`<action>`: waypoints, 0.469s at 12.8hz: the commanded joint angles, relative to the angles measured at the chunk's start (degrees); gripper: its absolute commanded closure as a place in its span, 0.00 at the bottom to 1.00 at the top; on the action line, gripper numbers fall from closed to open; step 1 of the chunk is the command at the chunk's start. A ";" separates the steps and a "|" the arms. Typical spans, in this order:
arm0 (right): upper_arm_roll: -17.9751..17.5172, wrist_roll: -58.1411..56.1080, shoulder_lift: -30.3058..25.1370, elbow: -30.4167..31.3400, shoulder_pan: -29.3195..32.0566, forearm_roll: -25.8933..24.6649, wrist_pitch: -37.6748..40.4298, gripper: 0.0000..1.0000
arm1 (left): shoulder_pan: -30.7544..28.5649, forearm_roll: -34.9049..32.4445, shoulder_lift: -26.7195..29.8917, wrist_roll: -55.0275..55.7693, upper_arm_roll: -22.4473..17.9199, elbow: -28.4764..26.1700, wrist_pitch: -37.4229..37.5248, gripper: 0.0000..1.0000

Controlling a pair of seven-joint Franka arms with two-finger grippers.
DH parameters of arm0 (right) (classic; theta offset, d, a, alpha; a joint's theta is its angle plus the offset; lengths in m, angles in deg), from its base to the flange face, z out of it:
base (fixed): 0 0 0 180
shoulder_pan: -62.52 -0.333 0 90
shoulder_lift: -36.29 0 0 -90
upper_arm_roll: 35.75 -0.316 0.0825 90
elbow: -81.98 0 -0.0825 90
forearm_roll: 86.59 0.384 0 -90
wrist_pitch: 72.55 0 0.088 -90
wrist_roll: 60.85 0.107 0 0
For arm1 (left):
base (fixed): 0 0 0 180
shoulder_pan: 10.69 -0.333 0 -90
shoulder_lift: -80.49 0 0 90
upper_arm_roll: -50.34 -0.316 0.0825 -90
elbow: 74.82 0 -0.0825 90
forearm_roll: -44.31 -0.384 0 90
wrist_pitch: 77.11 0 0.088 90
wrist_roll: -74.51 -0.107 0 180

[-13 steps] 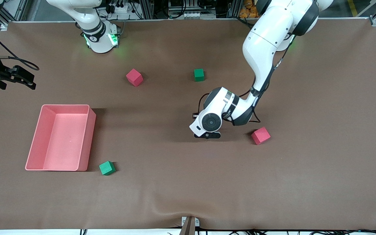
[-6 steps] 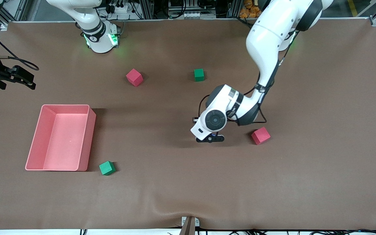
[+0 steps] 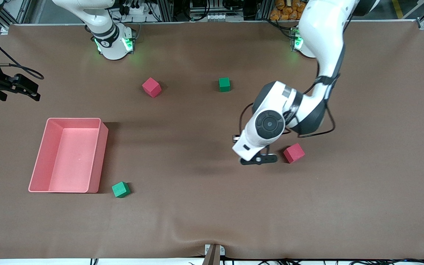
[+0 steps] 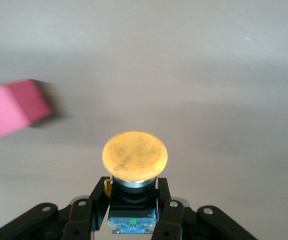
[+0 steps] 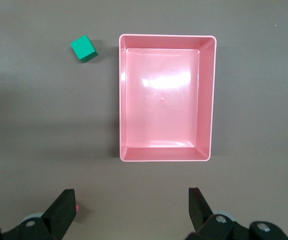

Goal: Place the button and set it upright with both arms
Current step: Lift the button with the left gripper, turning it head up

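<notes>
Brown cloth covers the table [image 3: 197, 221] in the front view. The left gripper [image 3: 258, 159] hangs in the air over the cloth, just beside a red cube [image 3: 294, 153], on that cube's side toward the right arm's end. From this camera the wrist hides what the gripper holds. The pink tray [image 3: 103, 154] lies well apart from that cube, toward the right arm's end of the table. The right gripper [image 3: 28, 91] waits at the edge of the picture, farther from the front camera than the tray.

The left wrist view shows the grip. The left gripper's fingers [image 4: 166, 212] are clamped narrow on the black body of the button [image 4: 134, 156], one on each side. The orange cap points away from the wrist and the bluish end sits between the fingers. The red cube [image 4: 15, 106] appears to one side below, blurred.

The right wrist view looks down on the tray [image 5: 209, 100], which has nothing in it, with a green cube [image 5: 84, 48] beside it. The right gripper [image 5: 132, 209] stands wide and holds nothing.

I judge that the step in hand is the carry of the button. The next move probably calls for bringing it farther from the tray and the waiting right arm, toward the left arm's end of the table.
</notes>
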 commanded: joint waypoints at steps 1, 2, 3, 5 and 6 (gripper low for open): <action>-0.62 -0.47 0.64 -1.45 0.60 -0.66 1.04 0.00 | -1.25 -7.25 2.52 1.37 -0.32 -2.39 2.84 1.00; -0.62 -0.48 0.64 -1.45 0.69 -0.66 1.04 0.00 | -3.00 -7.88 2.52 1.46 -0.32 -2.48 2.84 1.00; -0.62 -0.48 0.64 -1.36 0.69 -0.05 1.04 0.00 | -4.68 -9.36 2.69 1.55 -0.32 -3.09 2.50 1.00; -0.62 -0.39 0.56 -1.36 0.69 1.09 1.04 0.00 | -8.45 -14.54 2.78 0.41 -0.15 -3.01 1.53 1.00; -0.62 -0.30 0.56 -1.36 0.60 1.10 1.13 0.00 | -10.21 -15.26 2.70 -0.81 -0.06 -3.01 0.57 1.00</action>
